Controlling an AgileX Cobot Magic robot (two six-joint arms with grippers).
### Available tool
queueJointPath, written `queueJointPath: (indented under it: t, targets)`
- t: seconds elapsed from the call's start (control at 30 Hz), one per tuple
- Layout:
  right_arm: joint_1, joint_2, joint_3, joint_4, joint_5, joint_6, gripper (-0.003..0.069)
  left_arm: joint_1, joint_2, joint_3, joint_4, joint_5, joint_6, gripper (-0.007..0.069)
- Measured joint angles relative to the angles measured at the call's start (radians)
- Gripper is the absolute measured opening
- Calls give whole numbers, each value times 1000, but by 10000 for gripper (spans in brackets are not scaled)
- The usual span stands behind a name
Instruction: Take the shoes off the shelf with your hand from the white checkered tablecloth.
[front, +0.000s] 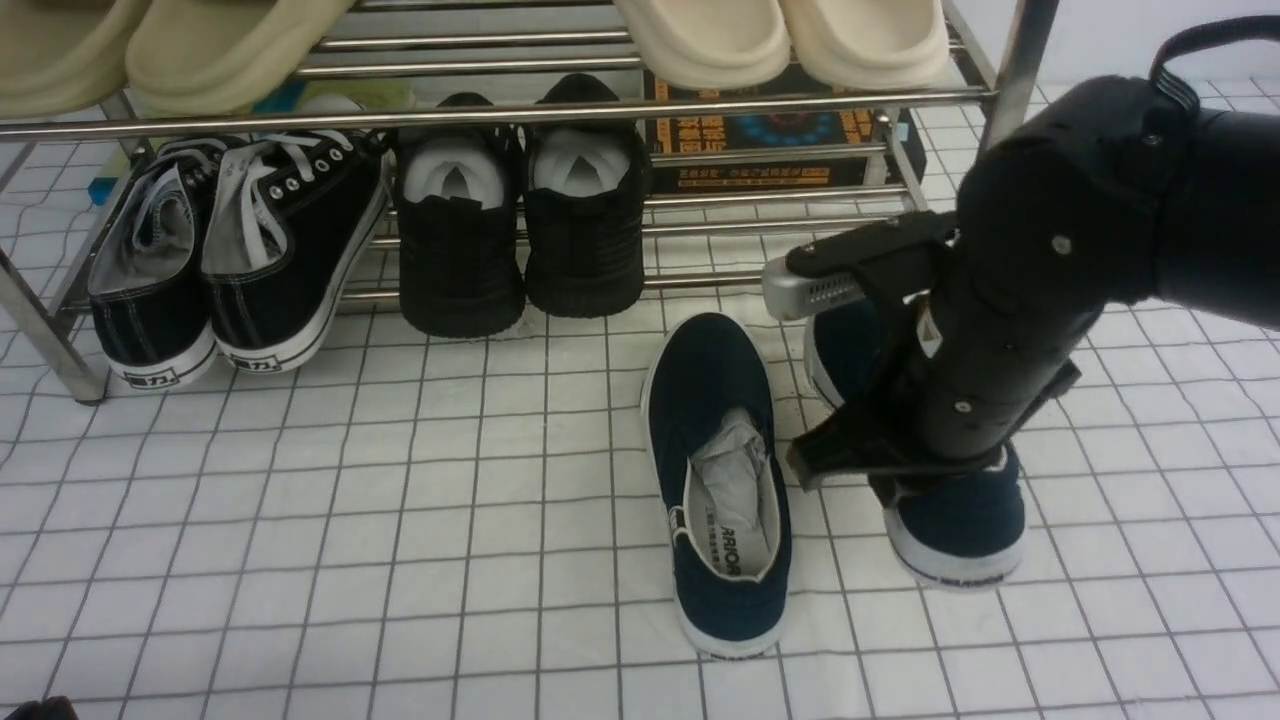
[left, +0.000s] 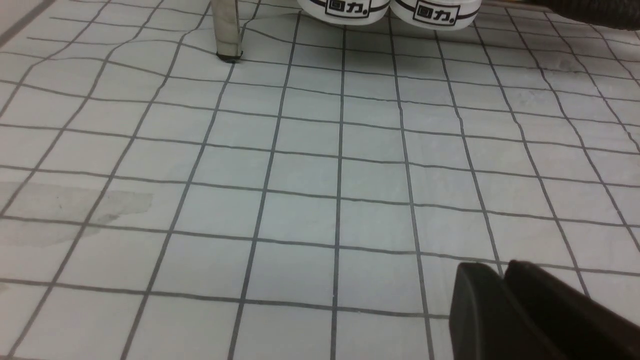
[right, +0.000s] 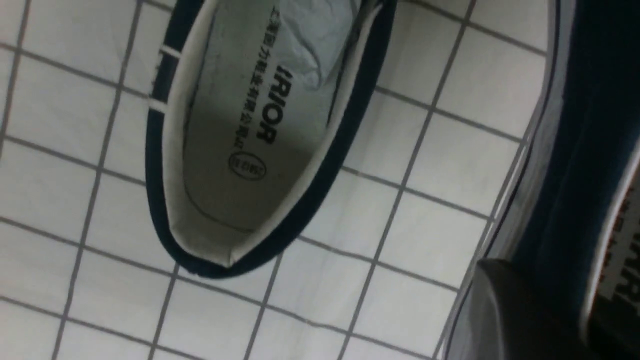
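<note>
The left navy-blue shoe lies on the white checkered tablecloth (front: 400, 520) and the right one is held just above it, in front of the chrome shelf (front: 500, 110). The left shoe (front: 715, 480) lies free, with its white insole and paper stuffing showing; the right wrist view (right: 260, 135) shows it too. My right gripper (front: 885, 475) reaches down onto the right shoe (front: 955, 525). In the right wrist view, the gripper (right: 555, 300) is shut on that shoe's side wall (right: 570, 150), with one finger (right: 500, 310) outside it. My left gripper (left: 500, 272) is shut and empty, low over the cloth.
Black lace-up sneakers (front: 240, 260) and an all-black pair (front: 520, 230) stand on the shelf's low tier. Beige slippers (front: 780, 40) sit on the tier above. A dark printed box (front: 770, 140) is behind. A shelf leg (left: 226, 30) and sneaker heels (left: 390, 10) are ahead of the left gripper.
</note>
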Motion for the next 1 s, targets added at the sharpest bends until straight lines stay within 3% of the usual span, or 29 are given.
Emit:
queueJointPath:
  t: [0.5,0.87,1.0]
  targets:
    - [17,148,4,43,-156,72,43,0,0,0,0,0,0,92]
    - [6,155,3,-29,-144,94,237,0,0,0,0,0,0,92]
    - [6,147,3,-29,-110,86,269,0,0,0,0,0,0,92]
